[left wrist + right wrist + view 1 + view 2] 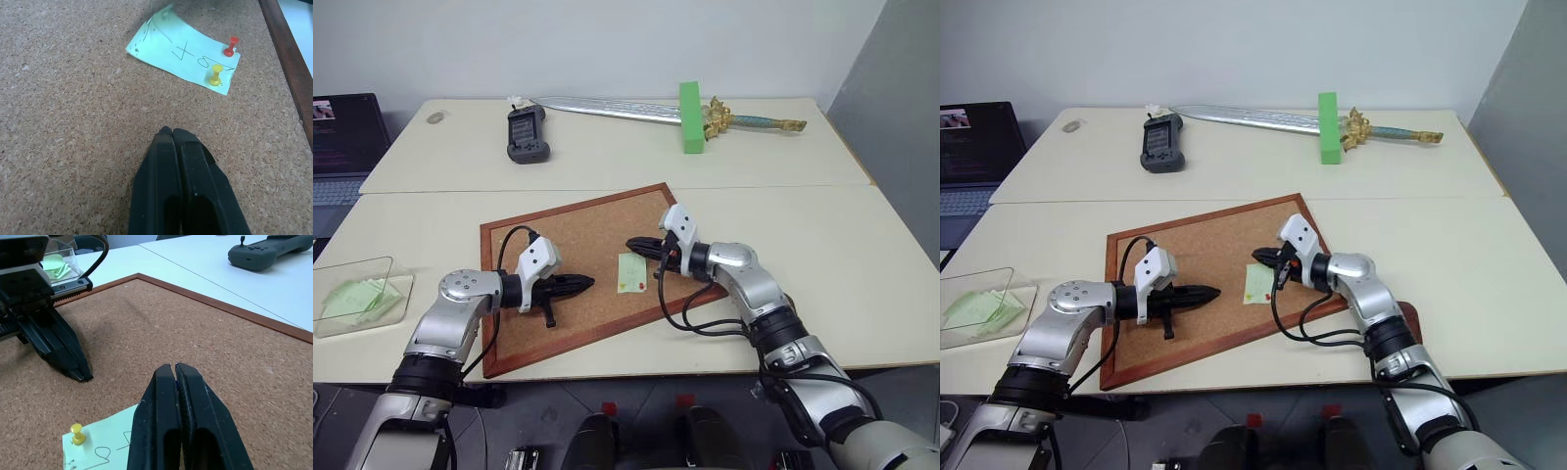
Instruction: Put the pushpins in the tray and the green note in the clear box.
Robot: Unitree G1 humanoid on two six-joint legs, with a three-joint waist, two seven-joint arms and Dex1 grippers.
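The green note [631, 272] lies on the corkboard [578, 230], held at its near end by a red pushpin [231, 46] and a yellow pushpin [215, 75]; its far corner curls up. My right gripper [632, 242] is shut just above that far end, and I cannot see whether anything sits between its tips. My left gripper [591, 283] is shut and empty, low over the cork to the left of the note. The clear box [352, 294] stands at the table's left edge with pale green slips inside. The tray [1411, 315] peeks out from under my right arm.
At the back of the far table lie a toy sword [607, 108], a bright green foam block [690, 117] and a black controller [528, 134]. A laptop [342, 137] sits at the far left. A seam divides the two tables.
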